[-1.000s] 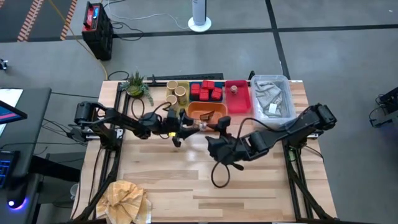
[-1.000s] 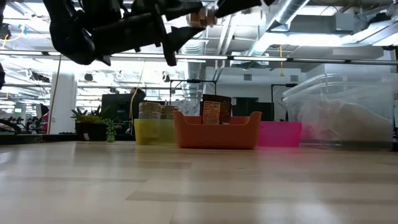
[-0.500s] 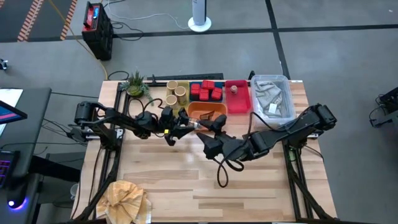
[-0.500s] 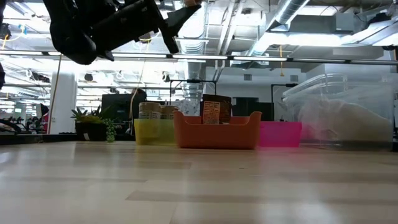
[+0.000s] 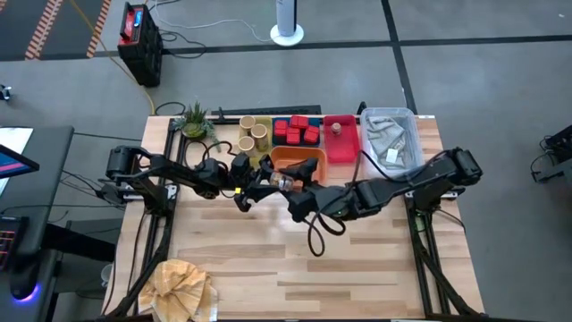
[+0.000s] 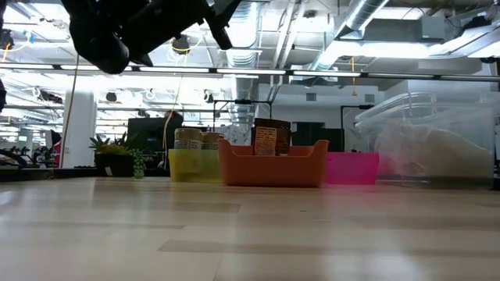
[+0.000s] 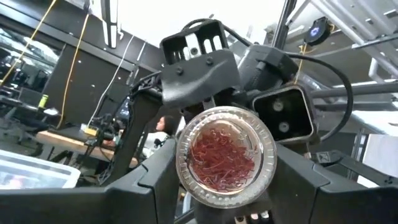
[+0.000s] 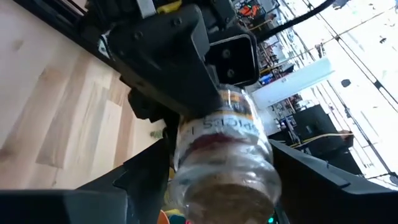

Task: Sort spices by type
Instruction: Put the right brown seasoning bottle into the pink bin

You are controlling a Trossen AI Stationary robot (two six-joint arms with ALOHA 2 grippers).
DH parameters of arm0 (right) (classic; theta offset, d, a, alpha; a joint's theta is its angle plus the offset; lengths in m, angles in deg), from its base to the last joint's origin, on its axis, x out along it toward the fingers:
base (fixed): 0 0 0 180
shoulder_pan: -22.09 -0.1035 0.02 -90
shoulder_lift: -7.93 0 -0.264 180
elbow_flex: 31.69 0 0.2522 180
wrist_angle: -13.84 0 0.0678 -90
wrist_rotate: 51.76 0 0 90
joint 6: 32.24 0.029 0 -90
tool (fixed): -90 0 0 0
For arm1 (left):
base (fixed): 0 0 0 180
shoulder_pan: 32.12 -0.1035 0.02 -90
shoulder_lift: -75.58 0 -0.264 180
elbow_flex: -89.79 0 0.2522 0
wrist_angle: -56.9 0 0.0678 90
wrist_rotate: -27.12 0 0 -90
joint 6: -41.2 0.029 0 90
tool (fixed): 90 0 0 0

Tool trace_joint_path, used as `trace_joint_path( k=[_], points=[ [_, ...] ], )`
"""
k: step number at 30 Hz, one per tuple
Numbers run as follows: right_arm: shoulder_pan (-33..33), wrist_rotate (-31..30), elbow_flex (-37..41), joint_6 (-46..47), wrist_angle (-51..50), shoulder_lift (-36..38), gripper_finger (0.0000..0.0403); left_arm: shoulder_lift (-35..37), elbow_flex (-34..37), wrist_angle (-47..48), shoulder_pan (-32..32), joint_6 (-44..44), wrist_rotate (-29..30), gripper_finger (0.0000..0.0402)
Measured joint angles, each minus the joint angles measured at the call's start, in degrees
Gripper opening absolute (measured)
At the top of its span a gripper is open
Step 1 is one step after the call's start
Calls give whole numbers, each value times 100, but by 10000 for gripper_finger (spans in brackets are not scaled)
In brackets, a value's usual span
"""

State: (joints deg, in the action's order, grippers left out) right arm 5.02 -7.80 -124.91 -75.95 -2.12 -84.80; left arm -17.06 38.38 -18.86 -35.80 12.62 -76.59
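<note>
A small clear shaker point(image 5: 284, 183) with red threads inside point(image 7: 225, 155) hangs in the air just in front of the orange tray point(image 5: 299, 161). My left gripper point(image 5: 268, 182) comes at it from the table's left and my right gripper point(image 5: 300, 190) from the right, the left shut on it, the right still open around it. The right wrist view shows its labelled wall point(image 8: 224, 134). Tan wooden jars point(image 5: 253, 134) stand in a yellow tray and red tins point(image 5: 297, 131) in the tray beside it. The low view shows only dark arm parts at its top left; the shaker is above its frame. My left gripper point(image 7: 225, 186) pinches the shaker's round wall point(image 7: 186, 165) between its two fingers, coming from the table's left and slanting upward. The shaker is lifted clear, lying along the fingers with one round end toward this wrist. My right gripper point(image 8: 224, 193), still open, is closing around the labelled wall point(image 8: 186, 155) from the opposite side, roughly level, from the table's right. The shaker lies along the fingers, its other end toward this wrist, clear of the table.
A pink tray point(image 5: 340, 139) and a clear bin point(image 5: 391, 139) stand at the far right, a small green plant point(image 5: 195, 121) at the far left. A crumpled tan cloth point(image 5: 183, 284) lies at the near left corner. Bare wood stretches across the near half.
Both grippers have risen with the shaker, which has gone out of the top of the low view. My right gripper has turned at the wrist and shifted toward the table's far edge, closer in line with my left gripper.
</note>
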Motion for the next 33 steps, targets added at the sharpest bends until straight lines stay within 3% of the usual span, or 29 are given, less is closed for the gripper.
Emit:
trace_joint_path(
  k=[6,11,15,20,25,29,33],
  points=[
    [-8,52,-2,-34,53,0,263,0,0,5,0,5,0,186],
    [-57,41,-2,-120,43,-2,210,0,0,18,-2,92,-3,186],
    [-40,25,-2,-95,-106,-2,207,3,0,228,-4,143,-8,189],
    [37,53,-2,202,-397,2,207,-9,-4,587,-4,697,132,261],
    [38,44,-2,329,-517,4,207,97,-4,949,-189,680,103,335],
    [38,-8,-2,380,-667,64,207,231,3,1444,-278,787,0,353],
    [240,-4,-9,1303,-1544,428,207,494,172,2085,-257,1250,130,356]
  ],
)
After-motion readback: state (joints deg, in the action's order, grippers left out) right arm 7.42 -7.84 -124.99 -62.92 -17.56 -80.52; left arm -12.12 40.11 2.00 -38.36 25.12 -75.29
